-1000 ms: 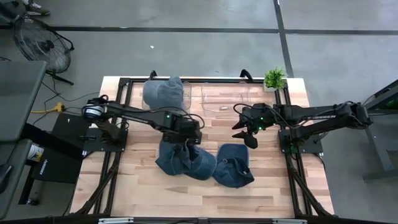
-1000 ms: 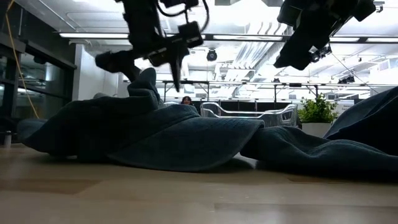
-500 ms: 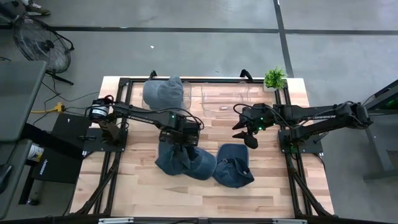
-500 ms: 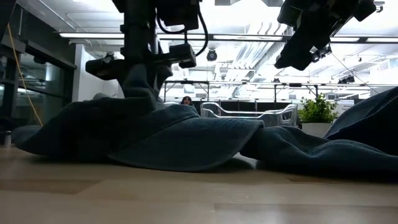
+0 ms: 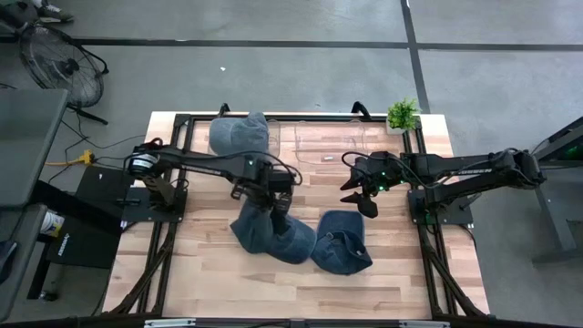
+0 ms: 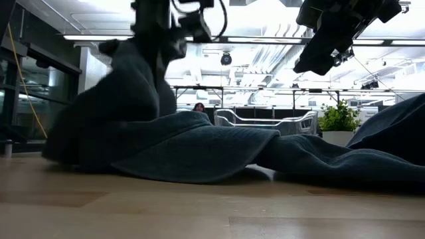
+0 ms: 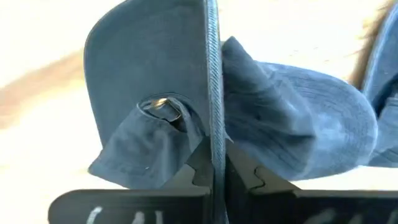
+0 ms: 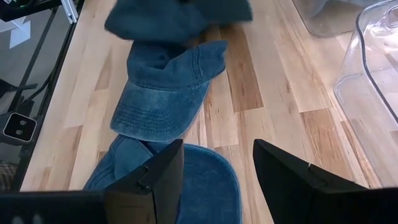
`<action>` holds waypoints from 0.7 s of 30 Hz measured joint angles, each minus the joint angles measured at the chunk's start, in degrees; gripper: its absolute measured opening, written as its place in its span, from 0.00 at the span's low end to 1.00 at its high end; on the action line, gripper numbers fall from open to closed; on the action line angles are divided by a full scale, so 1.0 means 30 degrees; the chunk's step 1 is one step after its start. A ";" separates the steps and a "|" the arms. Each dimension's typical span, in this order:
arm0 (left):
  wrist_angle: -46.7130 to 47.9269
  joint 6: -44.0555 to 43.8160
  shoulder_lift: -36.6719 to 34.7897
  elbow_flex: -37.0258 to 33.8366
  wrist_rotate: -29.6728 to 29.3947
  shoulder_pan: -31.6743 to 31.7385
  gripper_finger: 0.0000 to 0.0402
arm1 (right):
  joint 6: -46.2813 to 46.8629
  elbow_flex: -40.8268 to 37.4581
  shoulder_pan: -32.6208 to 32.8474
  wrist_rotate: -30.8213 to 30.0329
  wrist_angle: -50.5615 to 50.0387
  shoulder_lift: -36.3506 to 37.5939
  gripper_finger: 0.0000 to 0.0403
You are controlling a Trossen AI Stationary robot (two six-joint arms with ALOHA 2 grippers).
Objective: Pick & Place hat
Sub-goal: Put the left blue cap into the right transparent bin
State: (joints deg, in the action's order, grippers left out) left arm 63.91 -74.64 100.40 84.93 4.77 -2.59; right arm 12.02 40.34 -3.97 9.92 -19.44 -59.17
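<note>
High view shows my left gripper (image 5: 271,193) near the table's middle, clenched on the fabric of a blue denim hat (image 5: 269,232), whose upper end is drawn up off the wooden table (image 5: 200,273) while another hat's brim lies on the boards. Left wrist view confirms the pinch: my jaws meet on a thin edge of the hat, with the crown and a metal buckle (image 7: 163,109) hanging just beyond. My right gripper (image 5: 362,189) hovers to the right, jaws released and holding nothing, above a third blue hat (image 5: 342,242) lying beside the second. A grey-blue hat (image 5: 240,137) sits at the far edge beside a clear bin (image 5: 332,146). In my judgement the grasp is made; lifting, carrying and placing remain.
</note>
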 joint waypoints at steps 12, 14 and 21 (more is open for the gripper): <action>0.3848 0.3291 0.0043 0.9553 -0.6241 -0.0015 0.01 | 0.0273 0.0007 -0.0013 0.0045 0.0223 0.0721 0.47; 0.3613 0.4122 0.0043 1.0611 -0.7754 -0.0007 0.01 | 0.0280 0.0019 -0.0116 -0.0179 0.0294 0.1162 0.47; 0.1180 0.6648 0.0043 1.1875 -1.1810 0.0222 0.00 | -0.0635 0.0036 -0.0554 -0.1211 0.0805 0.3060 0.47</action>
State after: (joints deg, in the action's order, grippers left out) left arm 67.45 -54.70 100.53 120.55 -30.66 -1.92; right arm 10.12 40.45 -5.63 6.29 -17.03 -50.00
